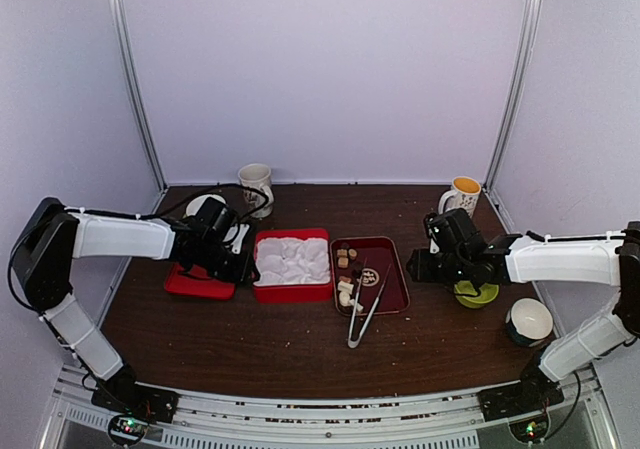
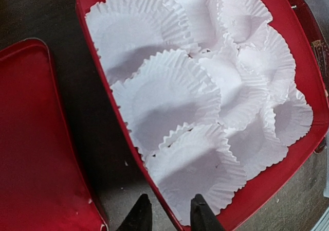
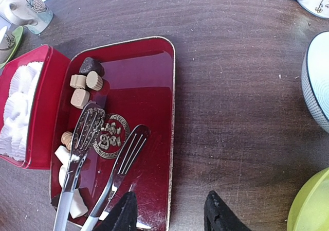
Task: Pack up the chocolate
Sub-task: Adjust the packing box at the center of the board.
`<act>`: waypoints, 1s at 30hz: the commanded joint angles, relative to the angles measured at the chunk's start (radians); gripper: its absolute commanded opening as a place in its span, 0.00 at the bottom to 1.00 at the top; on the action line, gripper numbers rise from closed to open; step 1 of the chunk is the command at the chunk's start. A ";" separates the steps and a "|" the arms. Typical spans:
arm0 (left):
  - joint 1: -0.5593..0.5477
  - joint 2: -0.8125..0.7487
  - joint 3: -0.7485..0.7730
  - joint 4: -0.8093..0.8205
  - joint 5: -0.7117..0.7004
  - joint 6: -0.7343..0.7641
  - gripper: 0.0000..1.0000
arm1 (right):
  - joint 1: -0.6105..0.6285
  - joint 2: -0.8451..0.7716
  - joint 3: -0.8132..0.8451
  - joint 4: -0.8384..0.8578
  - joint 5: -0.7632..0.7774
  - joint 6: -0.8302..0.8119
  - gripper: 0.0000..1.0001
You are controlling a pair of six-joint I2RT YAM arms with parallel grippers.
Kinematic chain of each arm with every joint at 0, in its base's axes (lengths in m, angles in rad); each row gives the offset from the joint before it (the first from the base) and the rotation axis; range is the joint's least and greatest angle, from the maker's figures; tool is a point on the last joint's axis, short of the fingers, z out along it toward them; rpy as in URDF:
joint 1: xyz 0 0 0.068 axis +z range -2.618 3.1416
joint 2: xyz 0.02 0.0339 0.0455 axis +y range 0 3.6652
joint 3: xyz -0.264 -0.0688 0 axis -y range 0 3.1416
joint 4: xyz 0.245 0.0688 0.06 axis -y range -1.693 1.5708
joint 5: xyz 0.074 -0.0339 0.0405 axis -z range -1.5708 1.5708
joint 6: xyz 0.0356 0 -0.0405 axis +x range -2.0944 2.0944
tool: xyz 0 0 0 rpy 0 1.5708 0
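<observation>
Pale walls all round and a dark wooden table [image 1: 300, 359]. From overhead I see the red box [image 1: 293, 294] of paper cups [image 1: 292, 259] left of centre, with the dark red tray [image 1: 392, 269] just beside it on the right. The chocolate [image 1: 346, 261] lies in the tray's left half, none in the box. The metal tongs [image 1: 366, 314] reach out over the tray's near rim. The left gripper [image 1: 240, 261] is at the box's left wall, the right gripper [image 1: 428, 261] just right of the tray.

In the left wrist view, the left gripper [image 2: 169, 218] stands narrow, astride the box's corner rim. I cannot tell whether it pinches the wall. My worry is that the inner finger snags a frilled cup and crumples it, or that a pull skews the box into the red lid [image 2: 36, 138].

In the right wrist view, the right gripper [image 3: 172, 215] is wide and empty above the tray's [image 3: 149, 71] right rim. The chocolate [image 3: 86, 81] is tiny and bunched against the box-side wall, with the tongs [image 3: 82, 154] lying against some pieces. Broad fingers could scatter them, knock the tongs or tip the tray.
</observation>
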 commanded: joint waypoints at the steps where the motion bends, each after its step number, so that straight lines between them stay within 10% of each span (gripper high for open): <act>1: -0.011 -0.049 -0.042 -0.043 -0.031 0.031 0.28 | 0.000 -0.018 -0.012 0.010 -0.003 -0.003 0.44; 30: -0.056 -0.145 -0.117 -0.046 0.054 0.074 0.27 | 0.026 -0.026 -0.020 0.031 -0.022 0.005 0.44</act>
